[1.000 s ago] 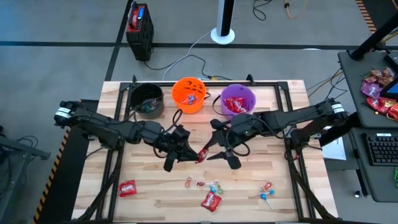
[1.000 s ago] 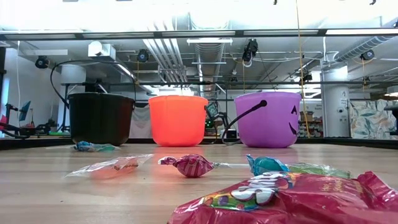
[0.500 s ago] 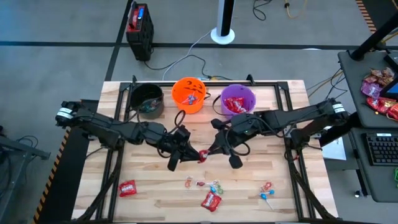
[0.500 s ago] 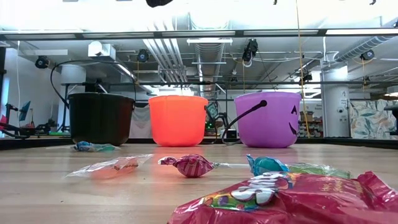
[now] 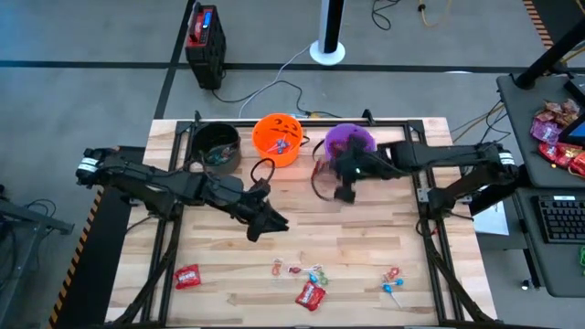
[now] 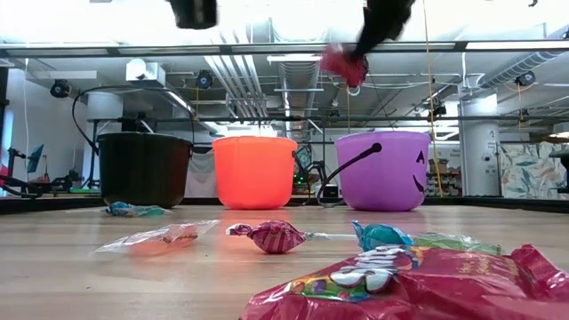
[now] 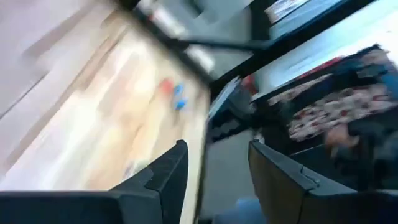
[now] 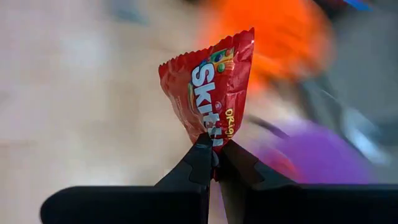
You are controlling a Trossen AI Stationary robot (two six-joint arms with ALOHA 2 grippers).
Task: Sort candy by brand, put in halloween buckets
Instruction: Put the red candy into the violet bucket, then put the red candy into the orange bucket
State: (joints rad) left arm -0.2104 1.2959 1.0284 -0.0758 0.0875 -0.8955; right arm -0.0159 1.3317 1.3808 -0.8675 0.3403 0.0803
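While the right gripper (image 8: pixel 211 163) carries its red packet (image 8: pixel 212 93) up beside the purple bucket (image 5: pixel 350 143), we judge the step in hand to be the drop: we would bring the packet squarely over the bucket's mouth before parting the fingers, since a limp foil sachet held by one corner can swing and snag on the rim or the thin handle.

Table (image 5: pixel 384 265): pale wooden planks, flat, matt, with visible grain.

Buckets, three in a row at the table's far edge: black bucket (image 5: pixel 218 146), orange bucket (image 5: pixel 278 139) and the purple one, all round, smooth moulded plastic with slim wire-like handles. Red packets already lie in the purple one.

Right gripper: fingers pinched tight on the packet's lower crimped edge, the packet standing up between them; in the low view it hangs above the purple bucket's near side.

Left gripper (image 7: pixel 214 171): over the table's middle, fingers parted, nothing between them.

Red packets, loose: one large crinkled foil sachet (image 6: pixel 418 283) at the near edge, glossy; another (image 5: pixel 187 275) toward the near left corner.

Small sweets (image 5: pixel 306 271): twist-wrapped pieces in clear, pink and blue film, near the front centre.

Lollipops (image 5: pixel 391 281): tiny heads on thin sticks, near the right front.
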